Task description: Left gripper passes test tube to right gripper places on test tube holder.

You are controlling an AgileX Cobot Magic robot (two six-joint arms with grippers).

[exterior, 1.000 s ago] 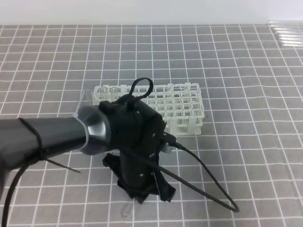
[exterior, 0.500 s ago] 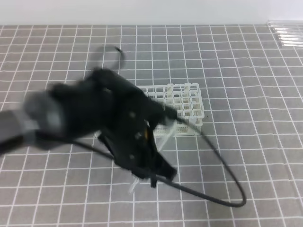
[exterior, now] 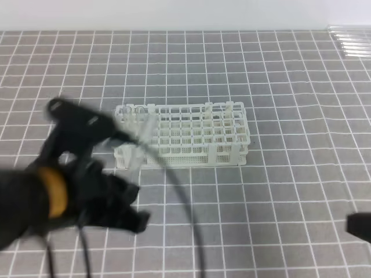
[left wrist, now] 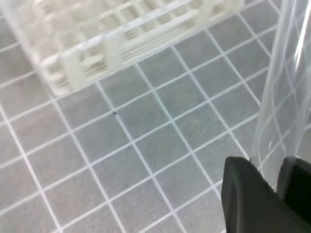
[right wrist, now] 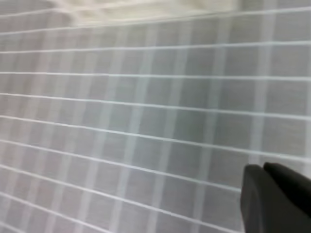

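Compared with a second ago, when the left gripper (exterior: 124,211) was pressed down in the middle of the gridded mat (exterior: 290,174) in front of the rack, it is now seen lifted and swung to the left of the high view. In the left wrist view the test tube (left wrist: 277,97) is pinched between the black jaws, which are closed narrowly on its lower part, while the clear body rises steeply past the camera; in the high view a faint clear streak is made out in front of the rack's left end. The pickup is thus judged done and the handover not yet begun. The right gripper (right wrist: 272,191) is seen at the lower right edge of its own view, its jaws closed on nothing visible; only a dark tip is shown at the right border of the high view. The test tube holder (exterior: 232,136) stands behind, with open mat between the two arms for a meeting. Spare tubes (exterior: 351,43) lie at the far right corner.
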